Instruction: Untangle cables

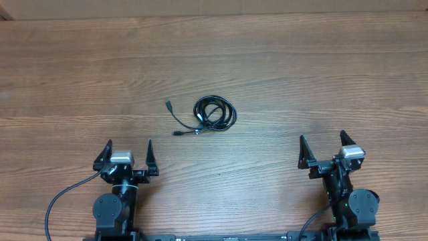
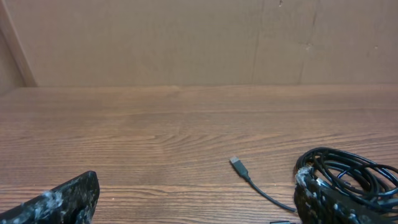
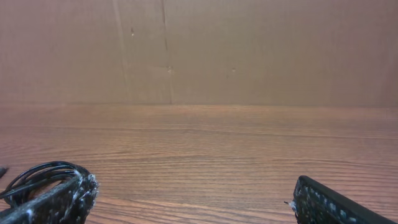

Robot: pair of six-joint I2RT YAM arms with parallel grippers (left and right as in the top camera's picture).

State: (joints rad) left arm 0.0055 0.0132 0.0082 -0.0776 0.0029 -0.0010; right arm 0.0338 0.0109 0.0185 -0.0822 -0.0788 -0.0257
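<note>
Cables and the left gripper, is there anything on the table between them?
No, only bare wooden table lies between the cables and the open left gripper. The overhead view shows it best.

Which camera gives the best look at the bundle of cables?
Overhead: the whole cable bundle and its plug ends show. Left wrist shows one plug and part of the coil behind a finger; right wrist only a loop at the edge.
</note>
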